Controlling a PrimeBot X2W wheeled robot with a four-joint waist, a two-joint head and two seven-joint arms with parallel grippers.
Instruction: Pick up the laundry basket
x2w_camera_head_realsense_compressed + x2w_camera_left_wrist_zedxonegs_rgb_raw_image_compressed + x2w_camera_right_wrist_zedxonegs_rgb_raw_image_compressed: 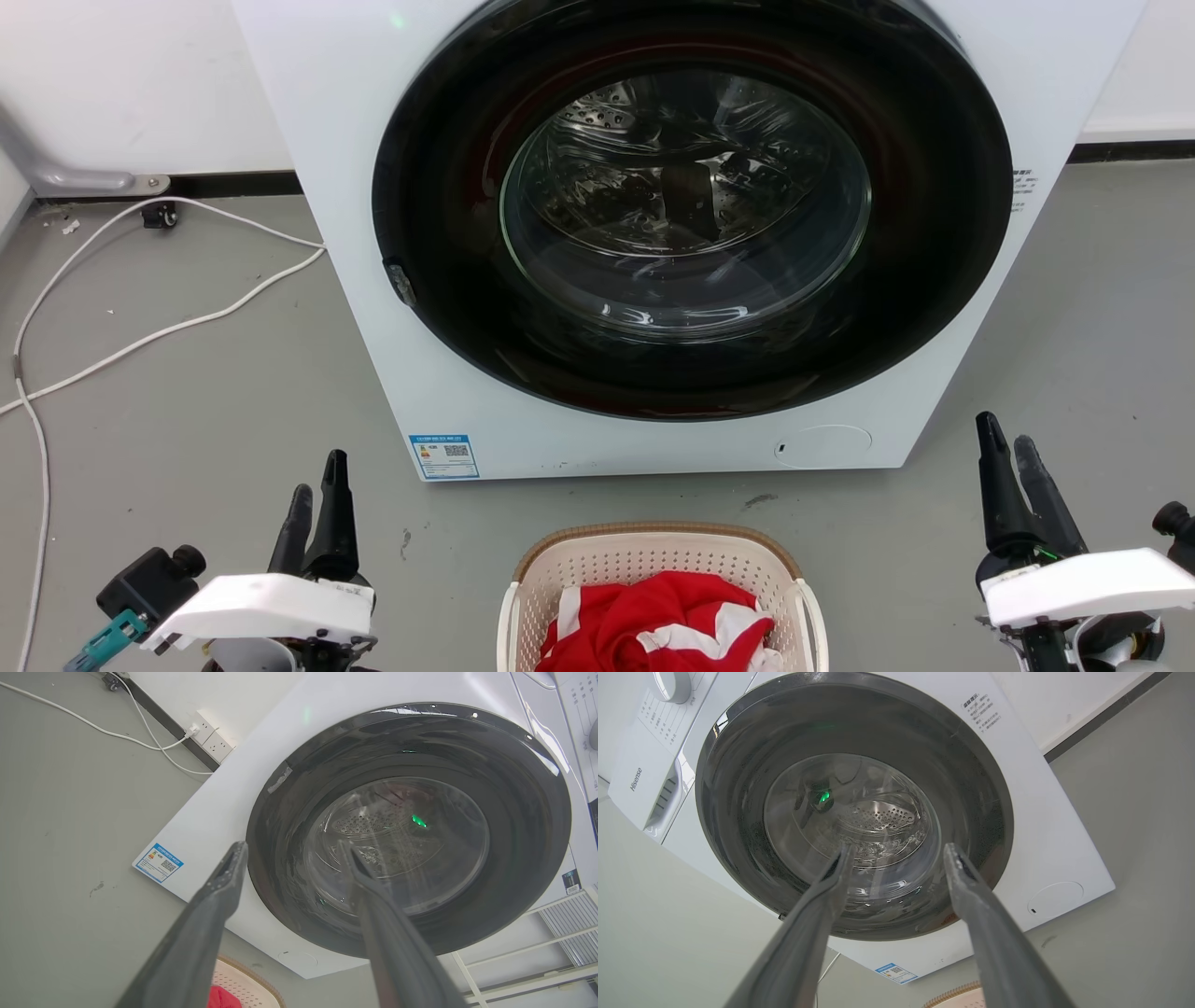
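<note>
Fingers apart and empty, the left gripper (318,476) and right gripper (1005,431) flanked the laundry basket (653,532) at six o'clock, just below the washing machine (373,355). Uneven grips on its side handles (505,621) could probably tip it, spilling the red garment (653,616)

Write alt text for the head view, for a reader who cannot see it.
A cream basket holding red-and-white cloth sits on the grey floor at bottom centre, in front of a white washer with a dark round door. The left gripper and right gripper flank it, open and empty.
</note>
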